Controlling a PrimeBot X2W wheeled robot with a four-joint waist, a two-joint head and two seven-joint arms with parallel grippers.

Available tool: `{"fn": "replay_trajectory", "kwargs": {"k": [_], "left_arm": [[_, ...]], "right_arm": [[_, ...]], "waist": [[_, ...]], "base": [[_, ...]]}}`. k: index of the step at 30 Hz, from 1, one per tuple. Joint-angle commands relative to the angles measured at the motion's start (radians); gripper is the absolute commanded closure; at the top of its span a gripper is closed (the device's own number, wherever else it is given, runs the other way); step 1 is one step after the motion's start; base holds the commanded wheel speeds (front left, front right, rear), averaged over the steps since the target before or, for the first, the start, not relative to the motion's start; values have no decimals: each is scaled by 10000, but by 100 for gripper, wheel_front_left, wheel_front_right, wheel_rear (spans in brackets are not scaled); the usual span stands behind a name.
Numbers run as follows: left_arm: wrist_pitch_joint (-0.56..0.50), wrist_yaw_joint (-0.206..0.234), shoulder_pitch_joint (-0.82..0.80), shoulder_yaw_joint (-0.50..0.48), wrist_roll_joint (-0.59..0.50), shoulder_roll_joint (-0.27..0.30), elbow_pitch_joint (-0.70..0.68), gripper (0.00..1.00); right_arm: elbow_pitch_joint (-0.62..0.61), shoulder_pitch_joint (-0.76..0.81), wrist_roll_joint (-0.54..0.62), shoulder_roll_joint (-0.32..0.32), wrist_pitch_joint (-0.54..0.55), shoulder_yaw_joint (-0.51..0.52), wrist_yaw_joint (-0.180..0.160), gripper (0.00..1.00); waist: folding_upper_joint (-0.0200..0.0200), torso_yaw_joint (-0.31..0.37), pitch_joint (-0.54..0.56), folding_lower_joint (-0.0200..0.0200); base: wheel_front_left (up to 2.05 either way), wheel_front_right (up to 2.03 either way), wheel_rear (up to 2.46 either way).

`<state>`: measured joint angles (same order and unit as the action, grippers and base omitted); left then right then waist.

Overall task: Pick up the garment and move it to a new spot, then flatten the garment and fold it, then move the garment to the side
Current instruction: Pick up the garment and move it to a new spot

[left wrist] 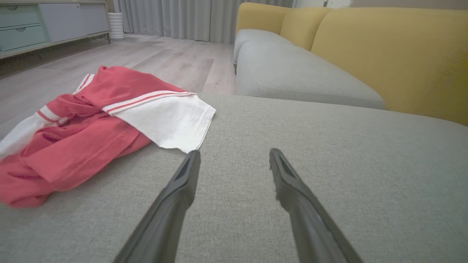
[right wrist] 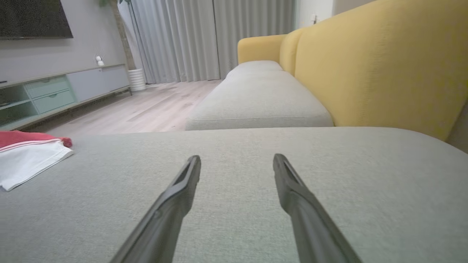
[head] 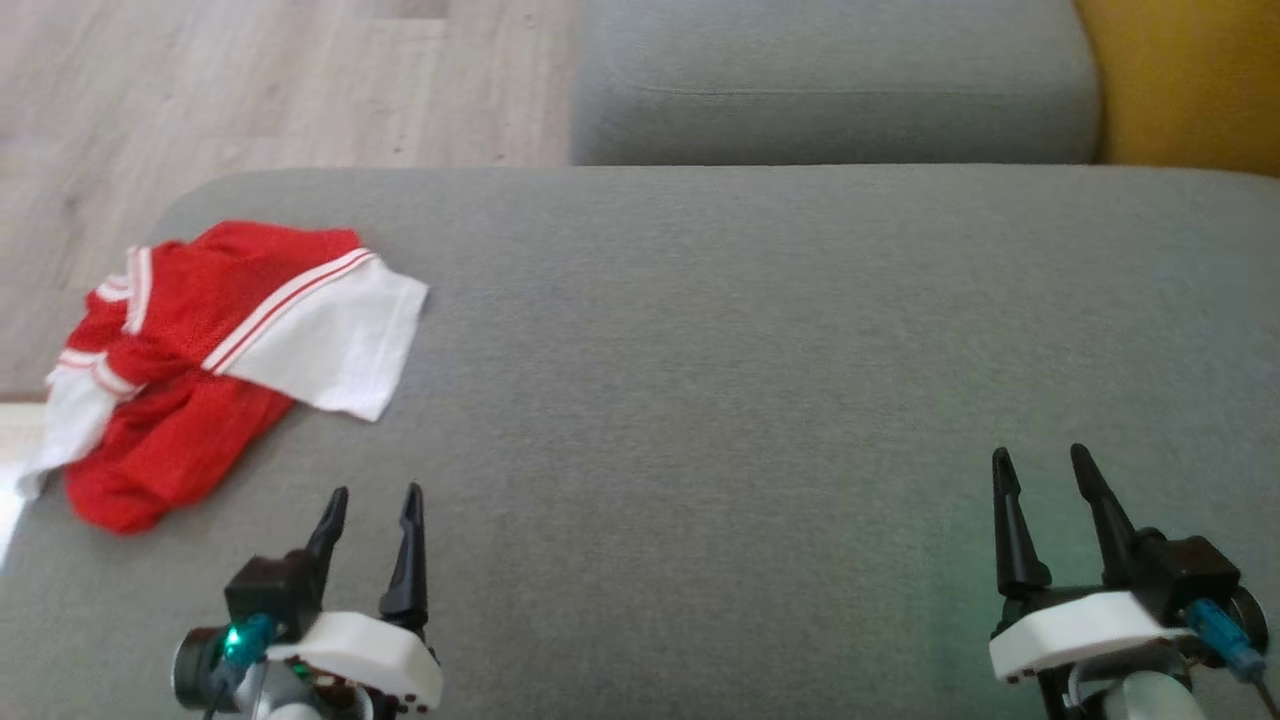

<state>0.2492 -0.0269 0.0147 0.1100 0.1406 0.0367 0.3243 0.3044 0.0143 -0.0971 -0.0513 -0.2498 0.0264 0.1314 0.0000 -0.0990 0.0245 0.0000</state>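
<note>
A red and white garment [head: 210,350] lies crumpled at the far left edge of the grey sofa cushion [head: 750,350], one white sleeve spread toward the middle. From the left wrist the garment [left wrist: 91,124] sits ahead and to the left of the fingers. My left gripper [head: 375,495] hovers just below the garment, open and empty. At the lower right my right gripper [head: 1040,455] is open too, far from the cloth. In the right wrist view the garment [right wrist: 29,157] peeks in at the left edge, beyond the right gripper [right wrist: 237,160].
A second grey seat cushion [head: 830,80] lies beyond the one in front, with a yellow backrest [head: 1190,80] at the right. Wooden floor [head: 250,90] drops away past the cushion's left and far edges. A low sideboard [right wrist: 55,91] and curtains stand across the room.
</note>
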Motion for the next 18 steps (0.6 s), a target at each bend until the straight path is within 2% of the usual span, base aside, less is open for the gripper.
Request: {"fn": "replay_trajectory", "kwargs": {"k": [1, 10, 14, 18], "left_arm": [[126, 55, -512, -228, 72, 136, -285, 0], [126, 163, -250, -398, 312, 136, -374, 0], [126, 167, -90, -596, 336, 136, -493, 0], [126, 137, -24, -743, 339, 138, -575, 0]], "right_arm": [[-359, -143, -76, -52, -120, -299, -7, 0], [-344, -204, -128, -20, -120, -598, -7, 0], [-273, -335, -166, -11, -120, -821, -7, 0], [-203, -444, -157, -6, -120, -986, -7, 0]], "waist": [[0, -630, 10, 0], [0, -2875, 111, 0], [0, -3406, 115, 0], [0, -3502, 92, 0]], "base": [[0, 0, 0], [0, 0, 0], [0, 0, 0], [0, 0, 0]]}}
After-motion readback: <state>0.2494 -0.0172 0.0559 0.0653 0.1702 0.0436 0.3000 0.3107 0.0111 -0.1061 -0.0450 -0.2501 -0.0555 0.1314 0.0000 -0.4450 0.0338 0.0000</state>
